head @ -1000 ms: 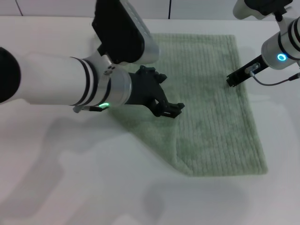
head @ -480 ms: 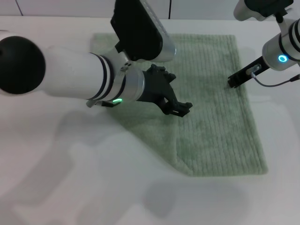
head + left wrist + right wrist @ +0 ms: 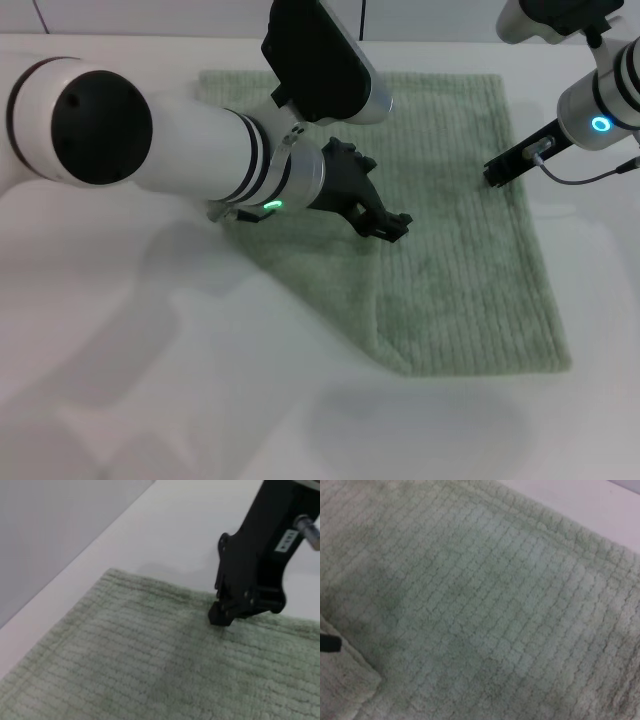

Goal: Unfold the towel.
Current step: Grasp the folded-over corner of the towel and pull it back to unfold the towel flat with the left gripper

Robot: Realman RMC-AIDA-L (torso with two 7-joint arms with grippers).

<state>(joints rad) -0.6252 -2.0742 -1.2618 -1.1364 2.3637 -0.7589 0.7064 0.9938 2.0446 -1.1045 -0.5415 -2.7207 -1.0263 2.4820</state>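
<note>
The towel lies spread on the white table, pale sage green with fine ribs. Its near left part ends in a slanted edge, and a raised fold line runs toward the near edge. My left gripper hangs low over the middle of the towel, at the top of that fold line. My right gripper is at the towel's right hem. In the left wrist view this right gripper has its black fingers together, tip down on the cloth beside the hem. The right wrist view shows ribbed towel and a doubled flap.
White table surrounds the towel on the near and left sides. A pale wall stands behind the table's far edge. My left arm's thick white forearm lies across the far part of the towel's left half and hides some of it.
My left arm has swung farther right over the towel, and its gripper has shifted a little right and away. The towel's far left corner now shows. The right arm has not moved.
</note>
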